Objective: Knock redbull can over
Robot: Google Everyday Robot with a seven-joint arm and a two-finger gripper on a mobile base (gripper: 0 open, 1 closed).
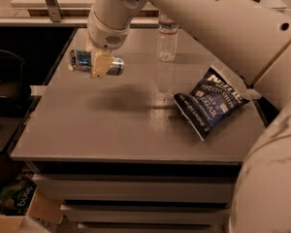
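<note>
The redbull can (pixel 80 60) is held sideways above the left part of the grey table (pixel 111 125), with its blue and silver body pointing left-right. My gripper (pixel 100 66) hangs down from the white arm right over the can's middle and hides part of it. It holds the can.
A clear water bottle (pixel 168 40) stands upright at the back middle. A dark blue chip bag (pixel 209 102) lies at the right. My white arm crosses the upper right of the view. A cardboard box (pixel 19 208) sits on the floor at the lower left.
</note>
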